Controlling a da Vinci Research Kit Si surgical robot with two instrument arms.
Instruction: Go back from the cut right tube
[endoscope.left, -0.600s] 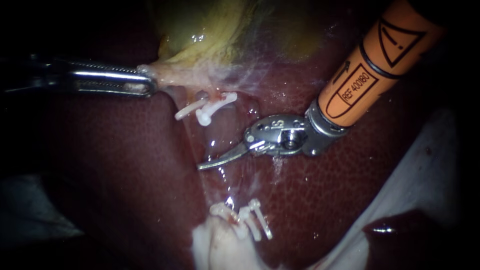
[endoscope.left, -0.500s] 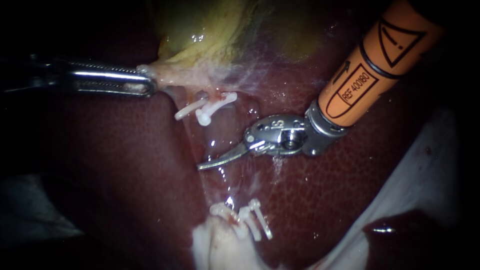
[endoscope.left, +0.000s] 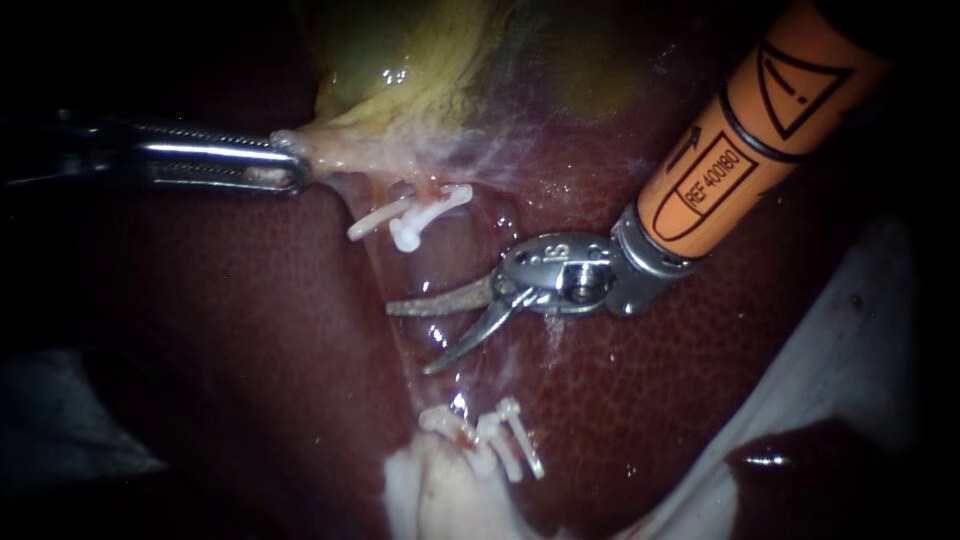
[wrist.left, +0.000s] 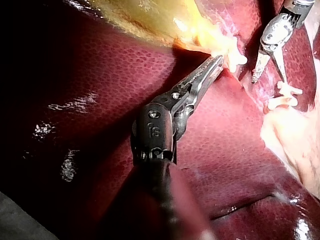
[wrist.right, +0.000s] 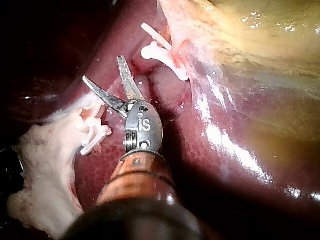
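Endoscope view, tube: the tube is cut through in the middle of the frame, with a gap from the upper clips to the lower clips.
Right instrument: the right instrument comes in from the upper right on an orange shaft; its two blades stand apart in a V over the gap, pinching nothing.
Left instrument: the left instrument comes in from the left; its jaws squeeze the pale end of the gallbladder at the upper middle.
Liver: the dark red liver lies under it all.
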